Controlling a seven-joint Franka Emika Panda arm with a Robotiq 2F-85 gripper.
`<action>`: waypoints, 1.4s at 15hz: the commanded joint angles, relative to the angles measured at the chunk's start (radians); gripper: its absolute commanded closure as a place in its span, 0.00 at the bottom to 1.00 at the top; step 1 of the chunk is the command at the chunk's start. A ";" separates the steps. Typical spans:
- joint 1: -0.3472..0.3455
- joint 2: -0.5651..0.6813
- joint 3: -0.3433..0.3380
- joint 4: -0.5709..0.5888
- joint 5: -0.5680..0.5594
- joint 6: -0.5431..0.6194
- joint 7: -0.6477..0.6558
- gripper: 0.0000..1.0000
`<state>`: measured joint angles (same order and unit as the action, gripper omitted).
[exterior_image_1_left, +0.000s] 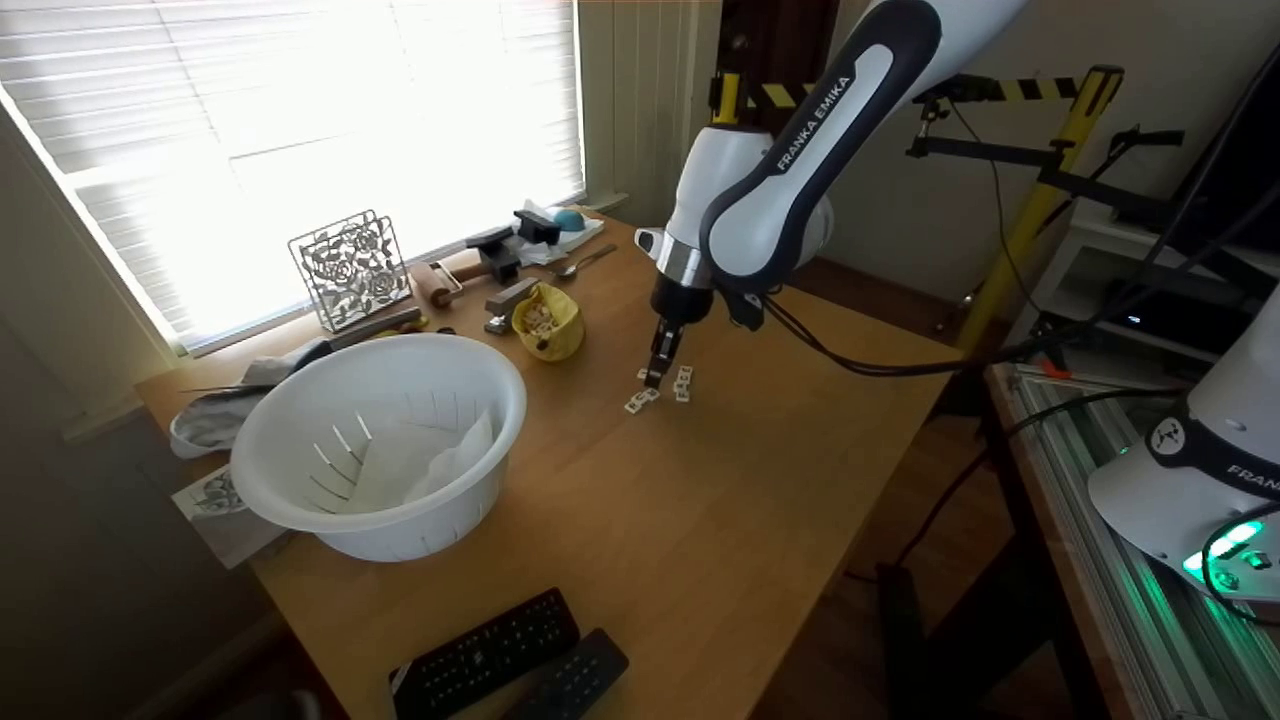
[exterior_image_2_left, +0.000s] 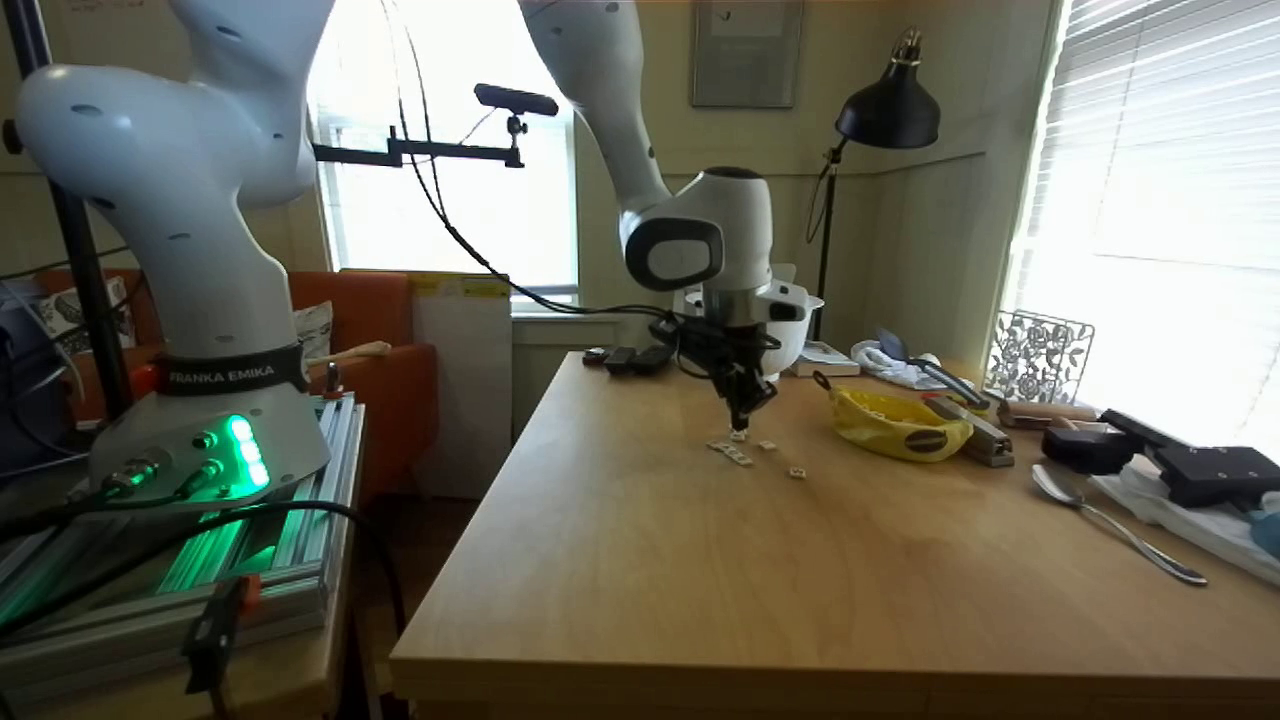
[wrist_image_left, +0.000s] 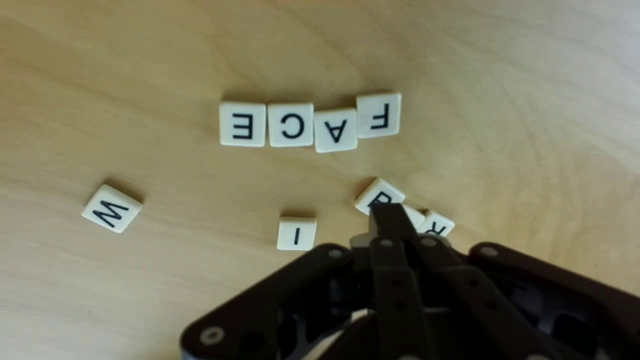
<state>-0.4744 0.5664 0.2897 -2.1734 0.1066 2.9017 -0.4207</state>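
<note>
Claw (exterior_image_1_left: 655, 376) pinched together, letter tiles (wrist_image_left: 380, 192) nearby, FACE (wrist_image_left: 322, 136) legible only in wrist view

I read the letter tiles (wrist_image_left: 291, 126) as hard, smooth plastic, low sheen. Table (exterior_image_2_left: 850, 580) looks like wood, fine grain, satin. On the gripper (wrist_image_left: 394, 214) I get matt dark linkages, bright metal pins. Bowl (exterior_image_1_left: 400, 537): smooth plastic, soft sheen. Spoon (exterior_image_2_left: 1125, 535): polished metal. Pouch (exterior_image_2_left: 880, 425) looks like cloth. Remotes (exterior_image_1_left: 485, 655): matt plastic. Arm shell (exterior_image_2_left: 690, 220): smooth, slightly glossy.
</note>
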 joint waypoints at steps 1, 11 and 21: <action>-0.031 -0.031 0.021 -0.041 0.020 0.000 -0.058 1.00; -0.040 -0.047 0.007 -0.064 0.001 -0.011 -0.125 1.00; -0.027 -0.093 -0.019 -0.087 -0.001 -0.016 -0.156 0.46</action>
<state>-0.5057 0.5191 0.2819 -2.2265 0.1062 2.8981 -0.5607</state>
